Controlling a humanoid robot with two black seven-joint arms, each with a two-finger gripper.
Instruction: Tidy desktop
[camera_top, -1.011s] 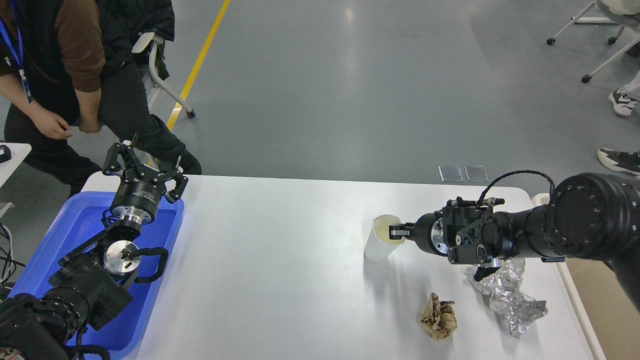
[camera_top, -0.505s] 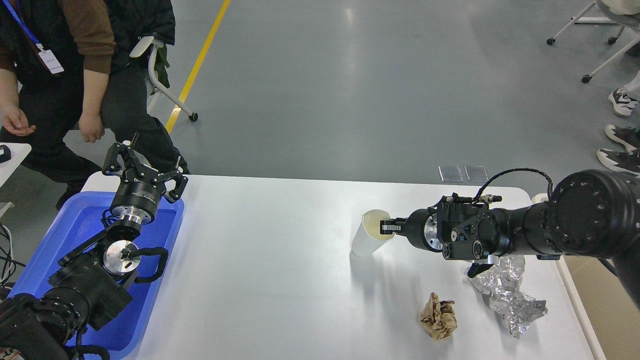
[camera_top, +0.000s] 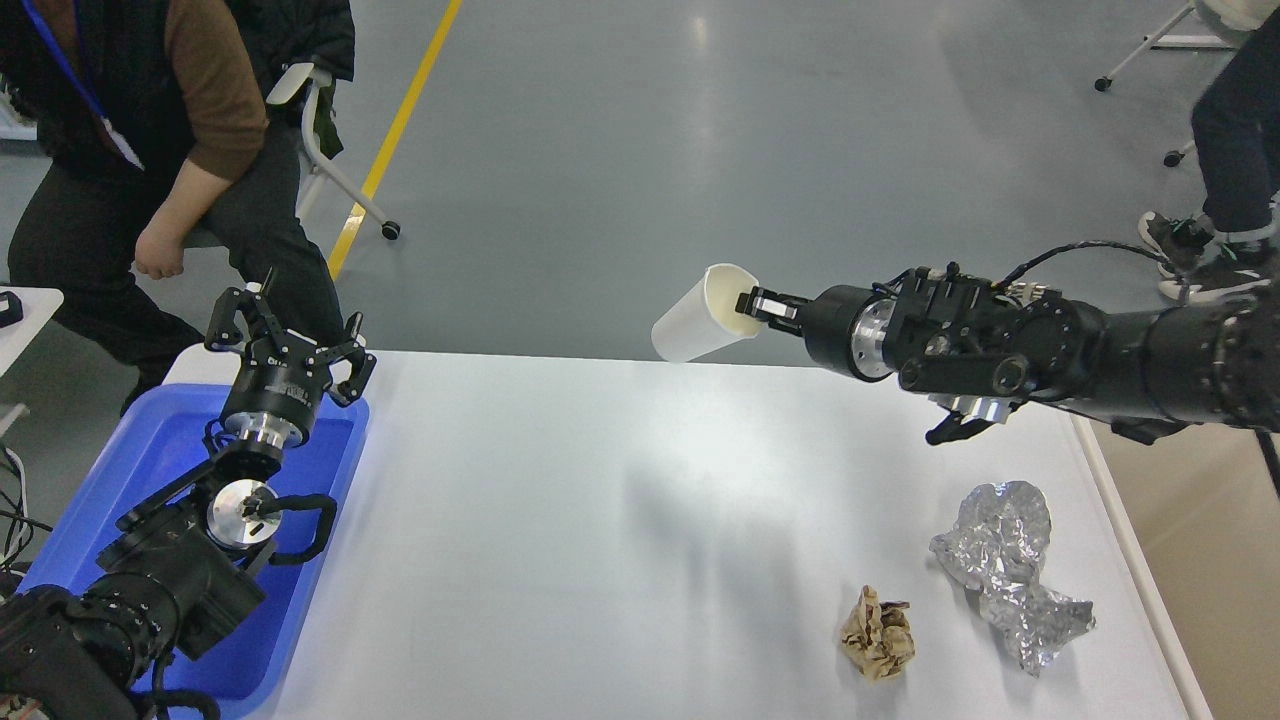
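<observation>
The white desktop (camera_top: 560, 560) fills the lower part of the head view. My right gripper (camera_top: 752, 303) is shut on the rim of a white paper cup (camera_top: 692, 318) and holds it tilted, high above the desktop near its far edge. A crumpled brown paper ball (camera_top: 877, 634) and a crumpled silver foil (camera_top: 1010, 565) lie on the desktop at the front right. My left gripper (camera_top: 285, 320) is open and empty above the far end of the blue tray (camera_top: 150, 450).
A person (camera_top: 150, 170) sits by a chair beyond the table's far left corner. Another person's legs (camera_top: 1225, 150) stand at the far right. A beige bin (camera_top: 1200, 560) sits along the table's right side.
My right gripper has lifted the paper cup off the desktop, up and to the left, tilting it. The left arm has not moved. The people have shifted.
</observation>
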